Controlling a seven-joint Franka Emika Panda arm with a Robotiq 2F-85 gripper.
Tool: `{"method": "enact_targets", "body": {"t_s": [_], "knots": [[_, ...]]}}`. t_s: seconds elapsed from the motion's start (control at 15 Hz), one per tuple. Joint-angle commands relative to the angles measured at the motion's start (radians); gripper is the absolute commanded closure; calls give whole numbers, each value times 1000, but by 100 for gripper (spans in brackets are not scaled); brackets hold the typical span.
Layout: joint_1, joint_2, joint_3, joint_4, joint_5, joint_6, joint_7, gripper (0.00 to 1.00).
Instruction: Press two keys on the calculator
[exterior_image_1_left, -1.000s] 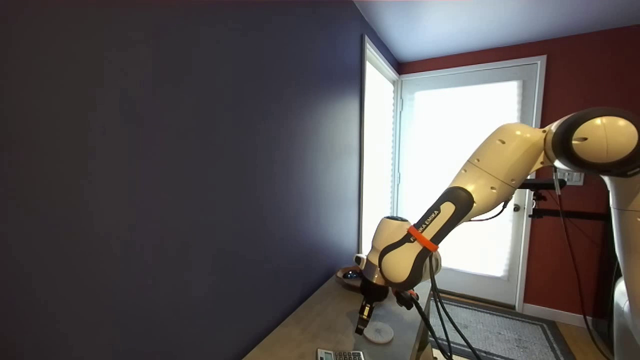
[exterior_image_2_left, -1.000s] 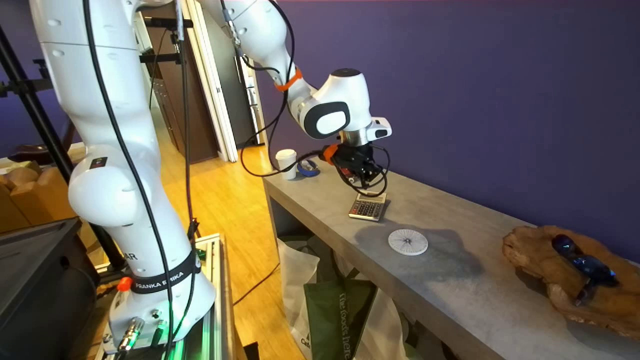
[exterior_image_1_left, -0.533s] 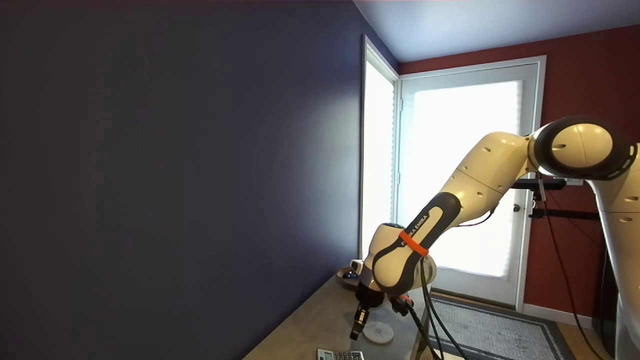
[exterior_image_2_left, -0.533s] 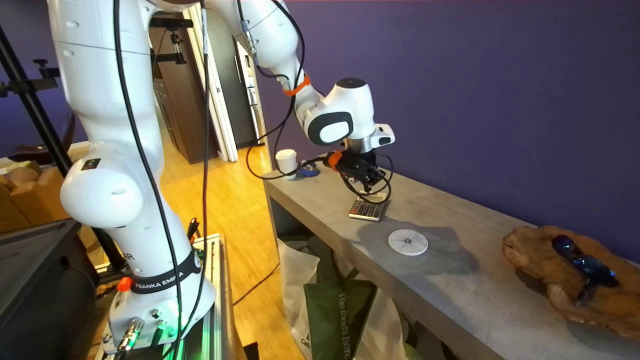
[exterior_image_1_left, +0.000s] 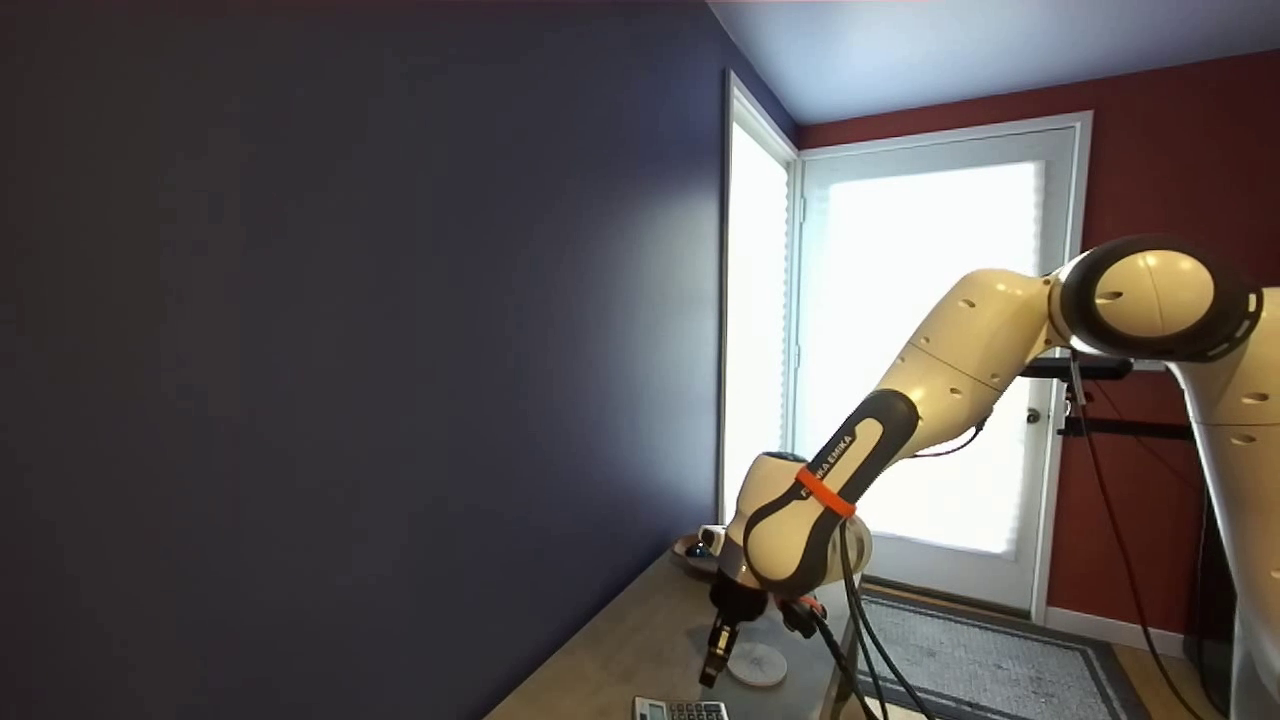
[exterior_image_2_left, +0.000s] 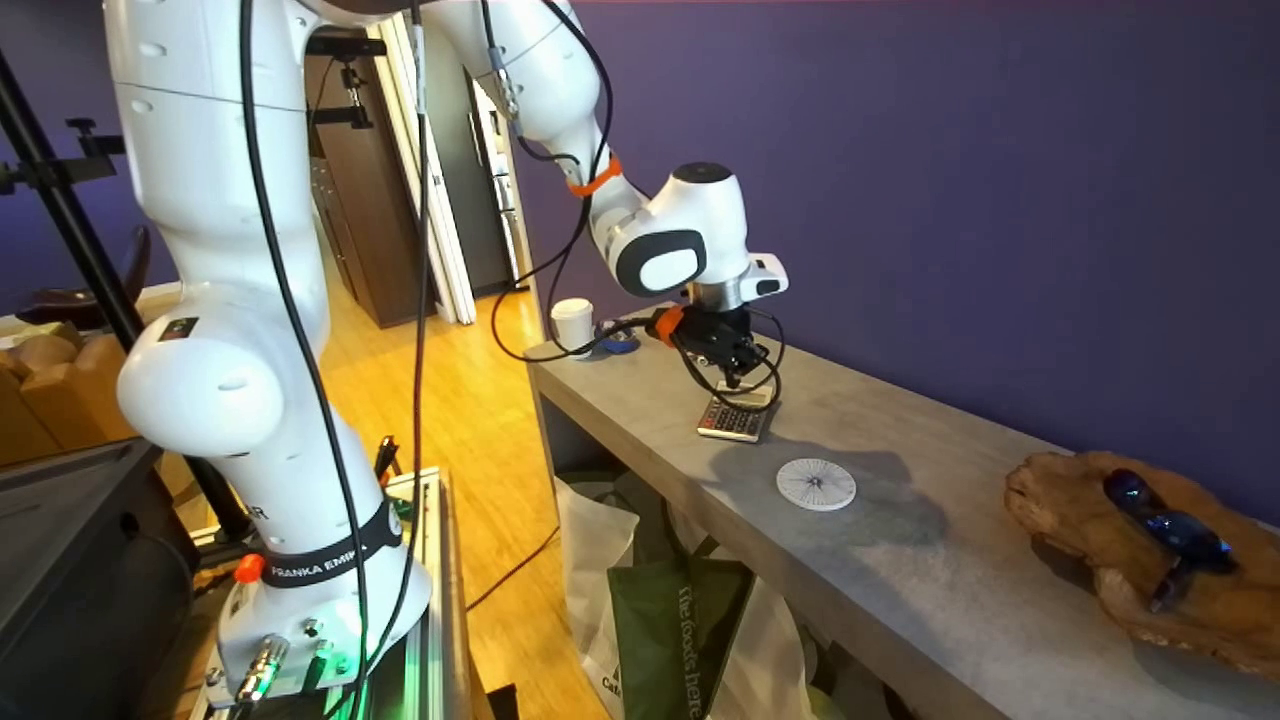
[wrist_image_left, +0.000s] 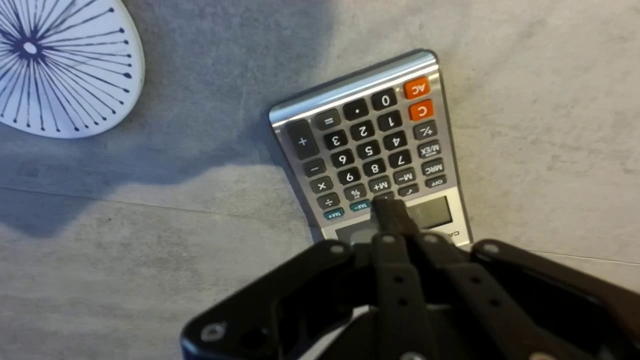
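The calculator (wrist_image_left: 369, 137) lies flat on the grey counter, upside down in the wrist view, with dark keys, orange AC and C keys and a silver frame. It also shows in both exterior views, cut off by the lower edge in one (exterior_image_1_left: 682, 711) and partly behind cables in another (exterior_image_2_left: 735, 420). My gripper (wrist_image_left: 393, 206) is shut with its fingertips together and nothing between them. In the wrist view the tips cover part of the display and the key row beside it. In both exterior views the gripper (exterior_image_1_left: 712, 676) (exterior_image_2_left: 735, 378) points down and appears above the calculator, not touching it.
A white round disc (exterior_image_2_left: 816, 484) with dark lines lies near the calculator on the counter (exterior_image_2_left: 900, 590). A wooden bowl (exterior_image_2_left: 1060, 500) holds sunglasses (exterior_image_2_left: 1185, 538). A white cup (exterior_image_2_left: 573, 327) and a blue roll (exterior_image_2_left: 617, 338) stand at the counter's end. A purple wall (exterior_image_2_left: 950, 220) runs along the back.
The arm has come down and my gripper is lower and closer to the calculator, most of it in the first half second. The calculator and the disc have not moved.
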Motion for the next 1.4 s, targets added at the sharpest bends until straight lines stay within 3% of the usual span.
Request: {"method": "enact_targets", "body": {"t_s": [0.0, 0.73, 1.33], "knots": [[-56, 69, 59, 34, -8, 46, -21, 100], [-167, 205, 121, 84, -166, 170, 28, 100], [-201, 260, 146, 115, -270, 195, 74, 100]]}}
